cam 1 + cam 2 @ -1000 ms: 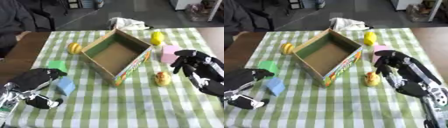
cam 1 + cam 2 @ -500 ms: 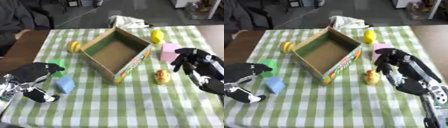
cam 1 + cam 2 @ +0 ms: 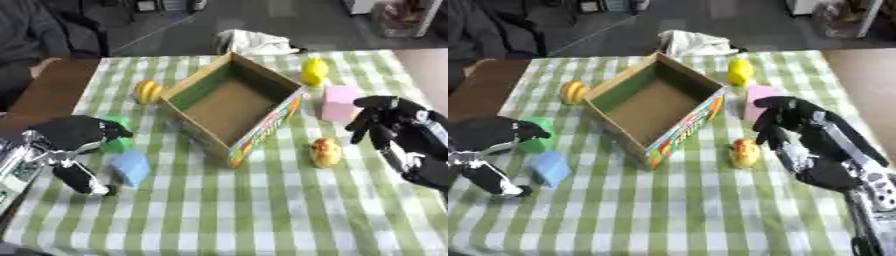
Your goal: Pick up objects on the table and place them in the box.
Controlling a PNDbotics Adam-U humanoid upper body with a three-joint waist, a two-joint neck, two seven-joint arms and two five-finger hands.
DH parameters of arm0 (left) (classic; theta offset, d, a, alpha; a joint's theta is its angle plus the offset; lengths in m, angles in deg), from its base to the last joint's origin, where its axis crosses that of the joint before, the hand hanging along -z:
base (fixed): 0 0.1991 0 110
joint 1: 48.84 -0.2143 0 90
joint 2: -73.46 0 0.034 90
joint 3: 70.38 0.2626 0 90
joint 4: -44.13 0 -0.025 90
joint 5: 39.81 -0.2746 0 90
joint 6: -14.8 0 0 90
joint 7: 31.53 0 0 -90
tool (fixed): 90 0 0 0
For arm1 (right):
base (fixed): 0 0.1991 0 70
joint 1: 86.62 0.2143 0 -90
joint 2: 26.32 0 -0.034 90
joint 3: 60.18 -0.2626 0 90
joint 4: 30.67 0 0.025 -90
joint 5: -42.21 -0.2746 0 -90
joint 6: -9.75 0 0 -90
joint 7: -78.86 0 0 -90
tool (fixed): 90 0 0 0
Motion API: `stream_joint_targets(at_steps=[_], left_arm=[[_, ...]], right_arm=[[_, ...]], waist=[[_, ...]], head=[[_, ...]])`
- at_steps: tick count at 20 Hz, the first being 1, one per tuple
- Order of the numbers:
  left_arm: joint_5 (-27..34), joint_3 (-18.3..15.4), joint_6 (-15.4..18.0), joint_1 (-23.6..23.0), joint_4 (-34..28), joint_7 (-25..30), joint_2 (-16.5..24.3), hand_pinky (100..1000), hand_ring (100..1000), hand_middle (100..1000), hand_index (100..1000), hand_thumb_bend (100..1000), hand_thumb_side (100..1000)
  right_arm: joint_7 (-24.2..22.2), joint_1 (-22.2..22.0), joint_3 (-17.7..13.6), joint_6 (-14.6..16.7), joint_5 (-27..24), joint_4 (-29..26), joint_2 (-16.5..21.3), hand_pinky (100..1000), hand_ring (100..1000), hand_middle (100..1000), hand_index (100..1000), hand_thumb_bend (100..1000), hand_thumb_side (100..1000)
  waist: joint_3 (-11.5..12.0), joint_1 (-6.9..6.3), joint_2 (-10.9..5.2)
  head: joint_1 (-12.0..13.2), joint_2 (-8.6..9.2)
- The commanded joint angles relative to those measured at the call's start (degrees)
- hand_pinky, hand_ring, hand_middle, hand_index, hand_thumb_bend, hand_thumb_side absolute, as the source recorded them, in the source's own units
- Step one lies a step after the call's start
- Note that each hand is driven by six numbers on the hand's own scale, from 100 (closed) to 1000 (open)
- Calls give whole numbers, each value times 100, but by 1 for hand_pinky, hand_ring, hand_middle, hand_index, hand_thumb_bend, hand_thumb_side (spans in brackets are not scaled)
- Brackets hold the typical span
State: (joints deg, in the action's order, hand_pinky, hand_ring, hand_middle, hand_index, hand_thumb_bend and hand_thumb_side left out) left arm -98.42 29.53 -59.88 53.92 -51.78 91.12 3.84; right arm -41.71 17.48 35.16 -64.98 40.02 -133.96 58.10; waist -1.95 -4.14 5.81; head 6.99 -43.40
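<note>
**A:** The box [image 3: 234,107] sat open and empty in the middle of the checked tabletop [image 3: 262,215], and nothing had gone in yet. What was there to pick from?

**B:** I counted six loose pieces. One orange-yellow rounded toy [image 3: 325,152] lay just right of the box's near corner, one pink block [image 3: 339,102] sat past it, and one yellow toy [image 3: 314,71] was by the far right side. On the left there was one yellow-orange rounded thing [image 3: 148,91], one green block [image 3: 112,140] and one blue block [image 3: 130,167].

**A:** And the hands?

**B:** The right hand [image 3: 798,127] hovered beside the orange-yellow toy and the pink block with its fingers [image 3: 767,134] curled downward, grasping nothing. The left hand [image 3: 77,134] hung over the green block, with the blue block just beside it. Whether its fingers were closed on anything, I couldn't tell.

**A:** How would that orange-yellow toy handle?

**B:** It looked small and light, probably smooth-skinned, so it could roll or squirt out. I'd have pinched it across its widest middle. The blocks looked easier: flat faces, likely soft foam, so opposite sides would be the place to hold them.
</note>
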Motion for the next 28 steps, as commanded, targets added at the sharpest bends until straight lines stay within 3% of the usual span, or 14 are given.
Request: stream_joint_targets(at_steps=[1, 16, 24, 28], left_arm=[[-14, 15, 88, 148, 125, 13, 196, 790, 818, 850, 971, 629, 521], [38, 266, 2, 197, 487, -111, -131, 610, 656, 754, 903, 440, 468], [149, 304, 26, 159, 332, -153, -154, 401, 457, 515, 763, 236, 388], [519, 126, 7, 222, -206, -223, -8, 371, 433, 488, 744, 161, 341]], right_arm=[[2, 72, -10, -5, 22, -54, 92, 684, 507, 560, 826, 100, 448], [18, 85, -4, -10, 37, -54, 76, 680, 505, 555, 824, 100, 449], [42, 92, -11, -15, 58, -53, 70, 678, 504, 552, 823, 100, 449], [59, 83, -18, -19, 74, -51, 79, 677, 504, 551, 823, 100, 449]], waist=[[-5, 5, -48], [-34, 16, -41], [-41, 11, -37], [-27, -1, -46]], head=[[18, -53], [21, -68], [8, -72], [-15, -72]])
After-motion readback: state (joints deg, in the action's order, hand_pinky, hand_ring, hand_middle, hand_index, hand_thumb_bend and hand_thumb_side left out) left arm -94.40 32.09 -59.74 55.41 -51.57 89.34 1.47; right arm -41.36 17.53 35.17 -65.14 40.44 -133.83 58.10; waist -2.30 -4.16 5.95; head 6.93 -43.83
